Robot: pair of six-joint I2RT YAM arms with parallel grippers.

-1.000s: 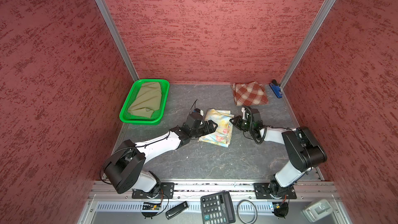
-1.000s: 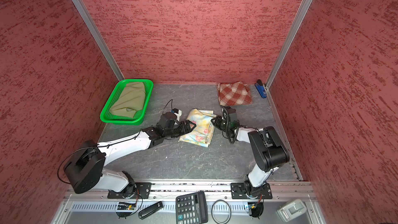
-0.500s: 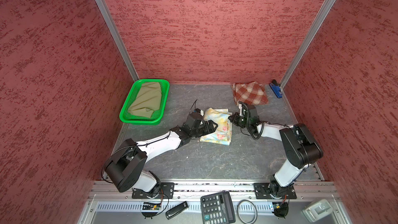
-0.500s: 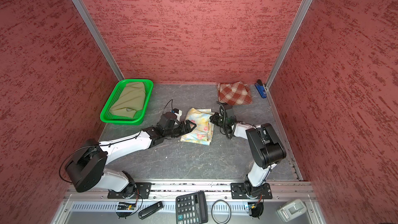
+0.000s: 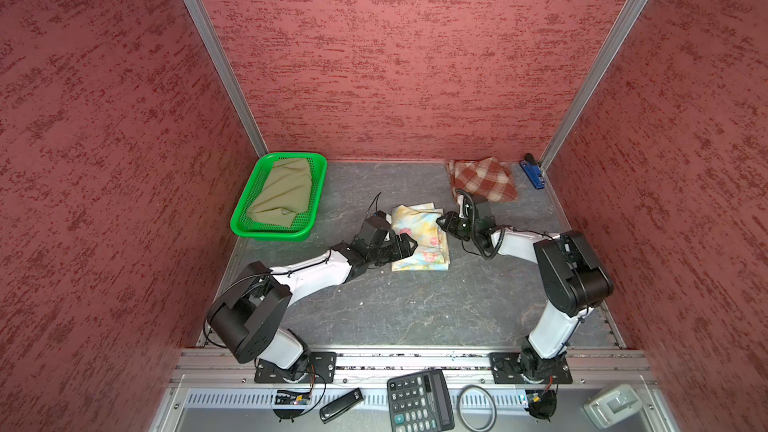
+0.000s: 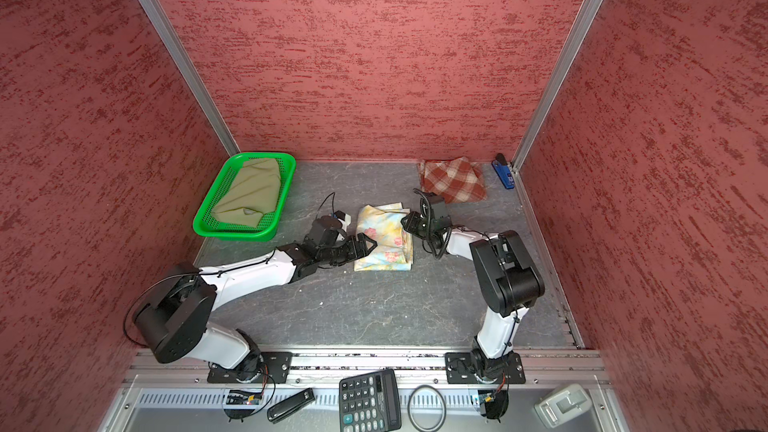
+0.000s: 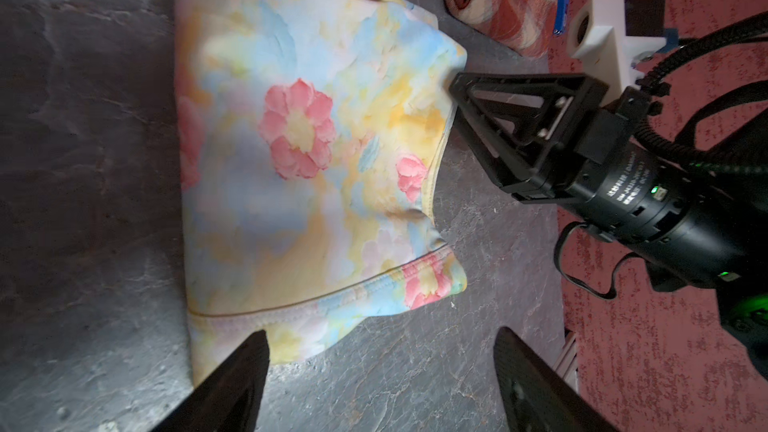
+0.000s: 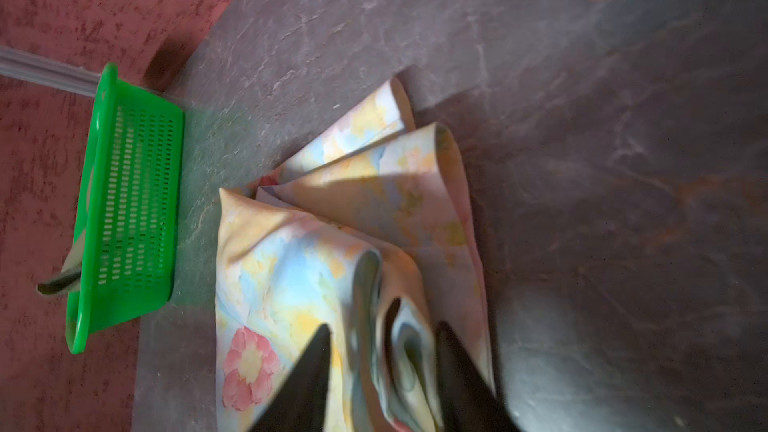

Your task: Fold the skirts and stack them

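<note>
Right hand (image 8: pixel 382 326) has loosened, half-open astride a fold of the floral skirt (image 5: pixel 419 234); left hand (image 7: pixel 380 333) wide open.

So in the last second the right gripper (image 5: pixel 441 221) shifted only a little at the back right corner of the floral skirt (image 5: pixel 424 230), its arm (image 5: pixel 519 243) moving slightly too, and its jaws have popped apart around a bunched-up fold.

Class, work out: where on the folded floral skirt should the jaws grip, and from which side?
Probably the layered edge of the floral skirt nearest the right arm, approached low from that side: its folds stack there, so one pinch catches every layer.
</note>
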